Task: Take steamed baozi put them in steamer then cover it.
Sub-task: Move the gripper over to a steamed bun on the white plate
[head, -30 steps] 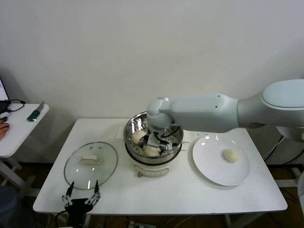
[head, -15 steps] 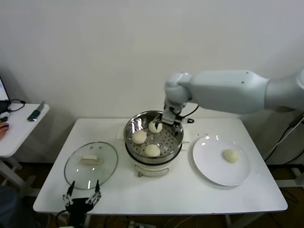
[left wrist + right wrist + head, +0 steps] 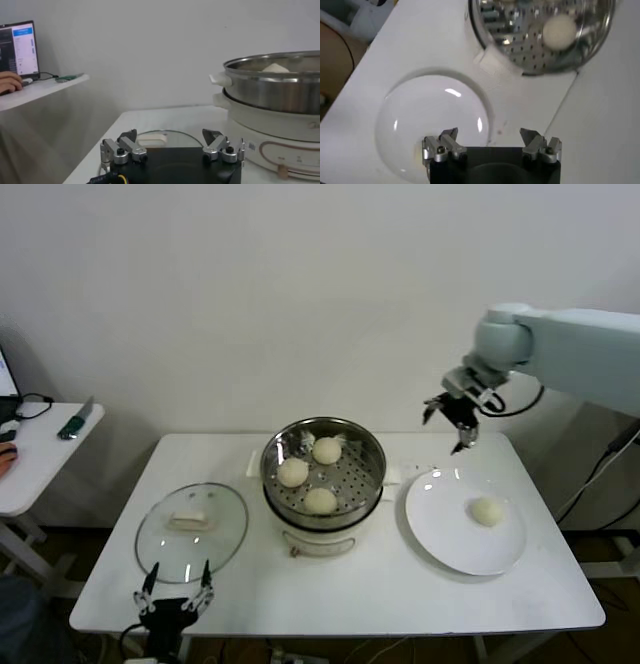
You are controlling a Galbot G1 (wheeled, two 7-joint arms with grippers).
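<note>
Nothing legible turned up anywhere: the laptop screen [image 3: 19,50] on the side table showed lines far too small to read, and the small label [image 3: 251,146] on the steamer's white base [image 3: 280,135] was unreadable too.

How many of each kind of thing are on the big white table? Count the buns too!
Buns: 4 — three in the steamer, one on the plate
Steamer: 1
Glass lid: 1
White plate: 1
Total: 7 things
</note>
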